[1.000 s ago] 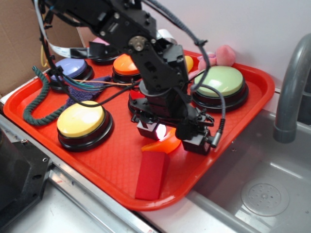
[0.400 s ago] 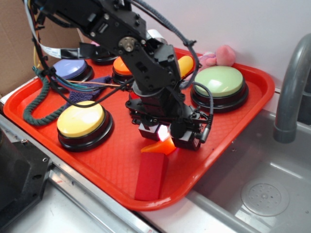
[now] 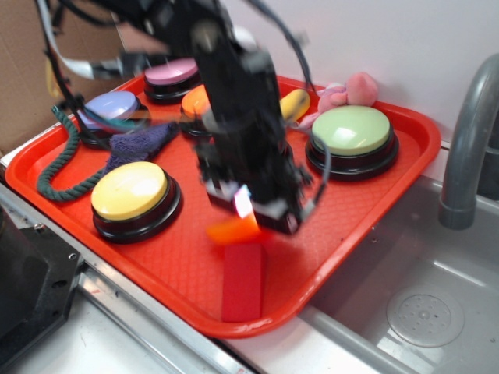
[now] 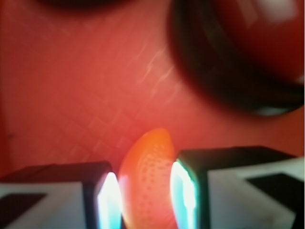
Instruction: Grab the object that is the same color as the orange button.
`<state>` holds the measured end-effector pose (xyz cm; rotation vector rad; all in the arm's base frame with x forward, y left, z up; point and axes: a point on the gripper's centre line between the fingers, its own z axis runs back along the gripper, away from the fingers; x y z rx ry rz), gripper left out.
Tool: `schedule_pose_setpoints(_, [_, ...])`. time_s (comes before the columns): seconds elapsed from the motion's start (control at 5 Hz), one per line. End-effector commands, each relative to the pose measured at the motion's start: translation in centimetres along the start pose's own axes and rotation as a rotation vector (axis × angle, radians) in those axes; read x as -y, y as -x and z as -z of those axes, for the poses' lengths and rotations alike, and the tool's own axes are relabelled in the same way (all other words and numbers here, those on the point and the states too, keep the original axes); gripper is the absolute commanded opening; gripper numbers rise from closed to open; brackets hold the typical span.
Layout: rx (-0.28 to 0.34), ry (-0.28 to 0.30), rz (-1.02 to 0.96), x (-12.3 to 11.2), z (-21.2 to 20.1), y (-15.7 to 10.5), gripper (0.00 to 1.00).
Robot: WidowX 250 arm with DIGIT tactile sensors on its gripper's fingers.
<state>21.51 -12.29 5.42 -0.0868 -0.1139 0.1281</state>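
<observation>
At the centre of the exterior view the black arm blurs over the red tray, and its claw is clenched on the small orange slice, which hangs out just below the fingers, right above the top end of the red block lying toward the lower middle of the frame. The wrist view settles it: the slice sits squeezed between the two glowing pads at the bottom of the frame, touching both, with the tray's textured red surface behind it and a dark-rimmed button blurred in the upper right. The orange button is mostly hidden behind the arm, in the upper middle. A yellow button sits left of the claw, a green button to the upper right, and a coil of green rope curls along the tray's left edge.
</observation>
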Motion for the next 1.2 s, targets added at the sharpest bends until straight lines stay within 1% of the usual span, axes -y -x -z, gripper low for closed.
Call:
schedule_pose_setpoints(0.0, [0.046, 0.03, 0.061, -1.7, -6.1, -2.8, 0.0])
schedule_pose_setpoints(0.2, [0.048, 0.021, 0.083, -4.3, -10.4, -3.8, 0.0])
schedule_pose_setpoints(0.4, [0.066, 0.027, 0.059, -7.1, -12.8, -4.2, 0.0])
schedule_pose_setpoints(0.6, [0.087, 0.036, 0.016, -9.9, -14.7, -3.9, 0.0])
schedule_pose_setpoints(0.8, [0.075, 0.004, -0.022, -10.9, -15.5, -4.2, 0.0])
schedule_pose_setpoints(1.0, [-0.009, 0.032, 0.007, -10.8, -14.5, -4.6, 1.0])
